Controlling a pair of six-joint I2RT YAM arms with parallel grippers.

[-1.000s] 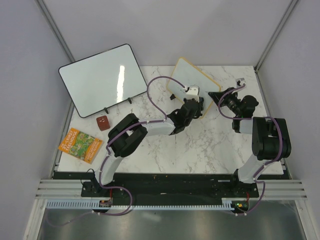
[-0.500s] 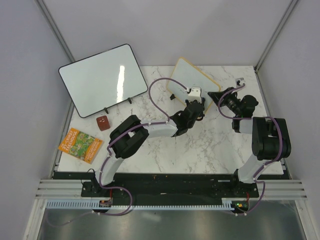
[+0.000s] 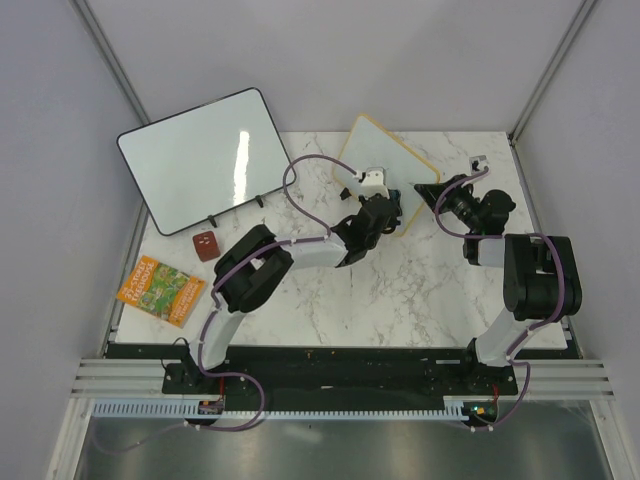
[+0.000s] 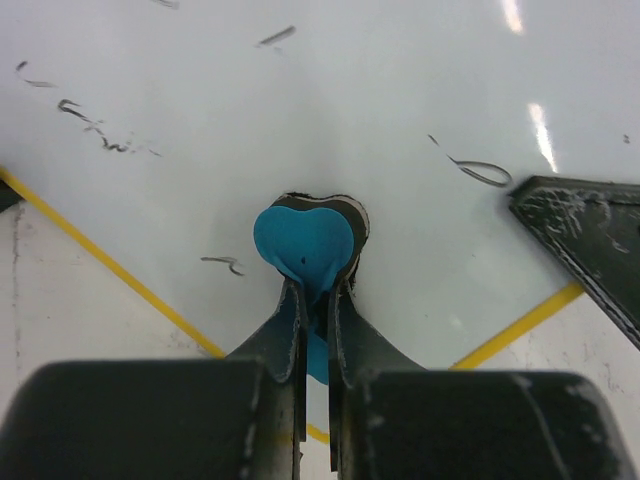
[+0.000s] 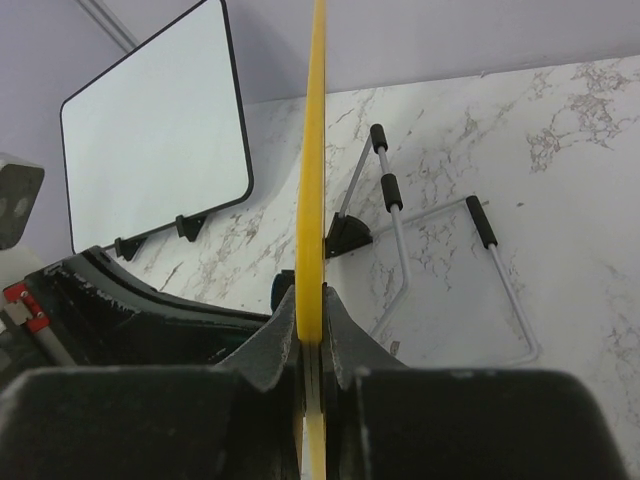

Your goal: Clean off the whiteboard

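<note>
The small whiteboard (image 3: 385,158) with a tan frame stands tilted at the back middle of the table. In the left wrist view its white face (image 4: 400,90) carries several dark pen marks (image 4: 476,171). My left gripper (image 3: 371,192) is shut on a blue eraser pad (image 4: 305,243) and presses it against the board face. My right gripper (image 3: 436,196) is shut on the board's yellow edge (image 5: 318,150), holding it from the right. One right finger (image 4: 590,230) shows against the board in the left wrist view.
A larger black-framed whiteboard (image 3: 205,160) leans at the back left and also shows in the right wrist view (image 5: 150,140). A small brown box (image 3: 206,244) and a colourful booklet (image 3: 160,290) lie on the left. A wire stand (image 5: 440,250) lies on the marble behind the small board.
My left gripper has slid left across the small whiteboard with the blue pad against it. The right gripper and the board have stayed put.
</note>
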